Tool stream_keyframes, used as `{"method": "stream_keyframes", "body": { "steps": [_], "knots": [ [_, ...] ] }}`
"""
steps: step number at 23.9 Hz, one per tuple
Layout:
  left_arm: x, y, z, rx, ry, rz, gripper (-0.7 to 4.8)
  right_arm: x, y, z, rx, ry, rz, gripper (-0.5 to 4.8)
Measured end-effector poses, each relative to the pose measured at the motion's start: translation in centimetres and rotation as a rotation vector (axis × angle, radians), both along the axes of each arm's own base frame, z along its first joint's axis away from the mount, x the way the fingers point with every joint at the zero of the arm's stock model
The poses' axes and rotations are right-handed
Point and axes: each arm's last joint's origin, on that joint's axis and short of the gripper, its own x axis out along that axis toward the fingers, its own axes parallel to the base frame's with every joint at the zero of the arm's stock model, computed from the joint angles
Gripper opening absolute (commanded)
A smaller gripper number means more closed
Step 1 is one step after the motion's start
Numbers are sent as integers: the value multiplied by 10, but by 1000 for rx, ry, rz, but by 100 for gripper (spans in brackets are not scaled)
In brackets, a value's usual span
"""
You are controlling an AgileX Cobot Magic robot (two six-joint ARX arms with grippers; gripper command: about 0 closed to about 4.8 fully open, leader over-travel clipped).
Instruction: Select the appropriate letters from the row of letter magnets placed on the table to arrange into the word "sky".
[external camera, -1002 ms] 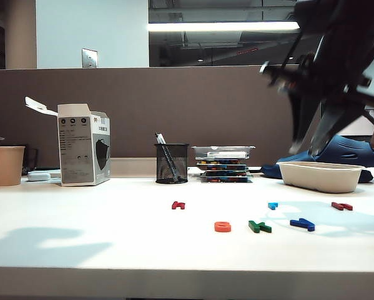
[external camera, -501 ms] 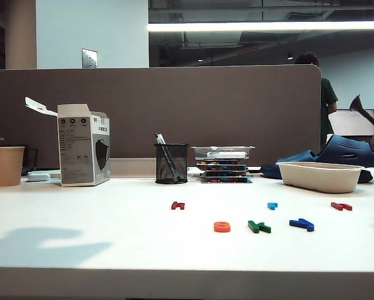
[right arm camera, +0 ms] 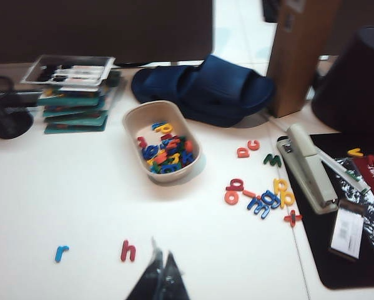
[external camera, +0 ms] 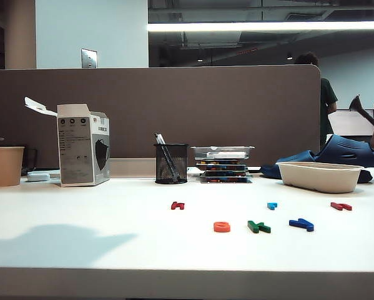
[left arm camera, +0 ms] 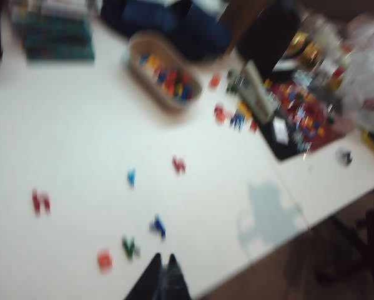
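On the white table point(external camera: 112, 219) the orange point(external camera: 221, 227), green point(external camera: 259, 227) and dark blue point(external camera: 301, 224) letters lie side by side near the front. Behind them lie the dark red point(external camera: 178, 205), light blue point(external camera: 272, 205) and red point(external camera: 341, 205) magnets. Neither gripper shows in the exterior view. The blurred left wrist view has my left gripper point(left arm camera: 163, 259) shut and empty, raised above the table near the green letter point(left arm camera: 130, 247) and the orange one point(left arm camera: 104, 259). My right gripper point(right arm camera: 162, 250) is shut, holds nothing, and hangs beside the red h point(right arm camera: 128, 250) and the light blue r point(right arm camera: 61, 252).
A beige bowl point(external camera: 319, 177) of spare letters stands at the back right, with more loose letters point(right arm camera: 258, 199), a stapler point(right arm camera: 308, 165) and a blue slipper point(right arm camera: 205, 87) near it. A mesh pen cup point(external camera: 172, 163), stacked trays point(external camera: 223, 164), a carton point(external camera: 82, 145) and a paper cup point(external camera: 7, 165) line the back.
The dark right arm that filled the exterior view's upper right a second ago has pulled out of that view. The shadow at the table's left has spread rightward. No letter has moved.
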Motion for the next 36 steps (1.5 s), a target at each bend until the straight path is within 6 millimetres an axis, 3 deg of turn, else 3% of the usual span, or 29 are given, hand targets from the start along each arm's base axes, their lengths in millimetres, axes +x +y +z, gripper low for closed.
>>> {"method": "stream_keyframes", "body": {
  "steps": [5, 8, 11, 16, 21, 23, 30, 36],
  "knots": [
    [27, 30, 31, 21, -232, 121, -5, -14, 5, -30, 13, 26, 3, -6],
    [36, 72, 63, 71, -373, 281, -5, -23, 8, -46, 27, 35, 2, -6],
    [32, 107, 86, 154, -477, 425, -5, -30, 10, -59, 49, 18, -7, -6],
    [2, 153, 88, 325, -454, 644, -5, -33, 17, -82, 71, 43, 65, -6],
    [-52, 161, 84, 323, -517, 675, -5, -48, 23, -88, 74, -36, 88, -6],
    [-82, 164, 69, 333, -526, 697, -5, -51, 26, -99, 80, -30, 128, -6],
    [-133, 170, -3, 357, -477, 728, -5, -70, 30, -118, 52, -125, 138, -6],
    [-158, 171, -72, 335, -458, 695, -5, -79, 34, -134, 87, -218, 219, -6]
  ]
}}
